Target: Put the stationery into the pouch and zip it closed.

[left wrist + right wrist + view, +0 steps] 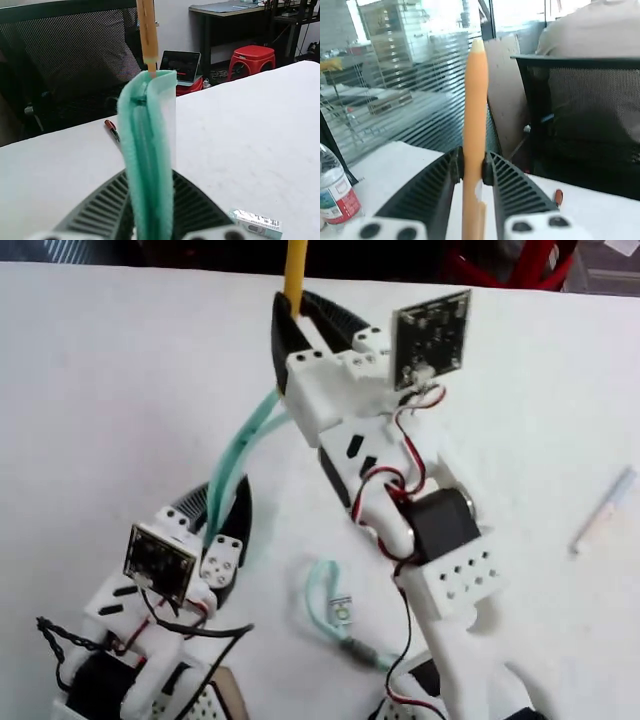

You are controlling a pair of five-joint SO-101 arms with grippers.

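A clear pouch with teal edging [243, 452] hangs slanted above the table. My left gripper [225, 496] is shut on its lower end. In the left wrist view the pouch [148, 150] rises from between the fingers [200, 205]. An orange pencil [147, 35] meets its top end. My right gripper [296, 302] is shut on that pencil [295, 270] near the table's far edge. The right wrist view has the pencil [474, 100] standing upright between the black fingers [512, 182].
A red pen [112, 130] lies near the far table edge. A small printed tag sits at a teal cord loop [318, 600] between the arms. A white pen [605, 508] lies at the right. A water bottle [335, 192] stands off to one side.
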